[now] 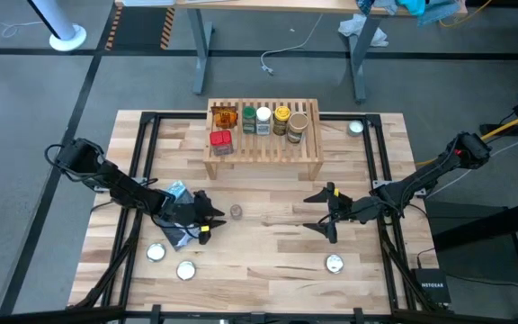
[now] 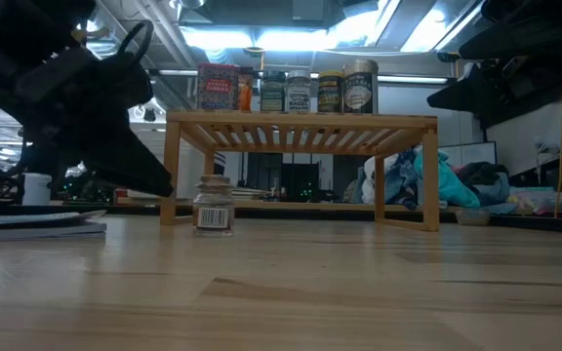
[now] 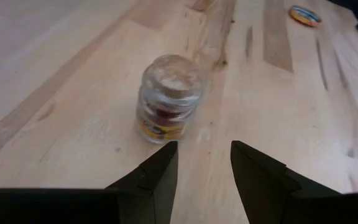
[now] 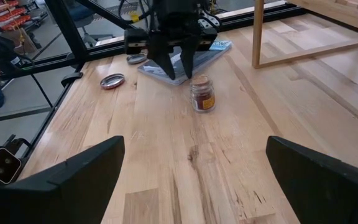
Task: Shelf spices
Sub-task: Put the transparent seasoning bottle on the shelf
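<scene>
A small clear jar stands upright and alone on the surface in front of the shelf, where six other spices already sit. The left gripper, fingers parted and grasping nothing, sits just beside the jar, above a blue-and-white pouch. The right gripper, spread wide and empty, faces it from well apart, with silver discs scattered near both.

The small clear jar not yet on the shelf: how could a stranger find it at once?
Start at the wooden shelf and look to the open table before it. The small clear jar stands alone there, upright, beside the left end effector; the other spices sit on the shelf.
</scene>
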`<action>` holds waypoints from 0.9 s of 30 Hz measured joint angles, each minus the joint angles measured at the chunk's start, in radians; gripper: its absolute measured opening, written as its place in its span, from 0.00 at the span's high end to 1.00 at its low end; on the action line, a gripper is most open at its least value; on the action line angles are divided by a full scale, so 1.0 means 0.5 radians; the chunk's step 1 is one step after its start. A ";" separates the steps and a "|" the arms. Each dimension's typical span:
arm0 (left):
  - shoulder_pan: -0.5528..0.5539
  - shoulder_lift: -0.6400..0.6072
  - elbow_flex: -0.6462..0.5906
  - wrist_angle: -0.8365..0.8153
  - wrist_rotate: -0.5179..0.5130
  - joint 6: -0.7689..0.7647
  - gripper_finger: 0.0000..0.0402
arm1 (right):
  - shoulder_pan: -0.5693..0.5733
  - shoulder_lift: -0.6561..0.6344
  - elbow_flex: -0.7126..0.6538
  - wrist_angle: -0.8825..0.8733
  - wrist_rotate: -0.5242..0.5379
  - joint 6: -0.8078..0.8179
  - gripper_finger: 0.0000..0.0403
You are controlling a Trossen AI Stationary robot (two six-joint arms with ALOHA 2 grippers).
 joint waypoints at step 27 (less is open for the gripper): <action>0.206 0.002 0.000 -0.050 0.193 0.157 0.65 | 0.000 0.001 0.001 -0.001 0.000 0.000 0.01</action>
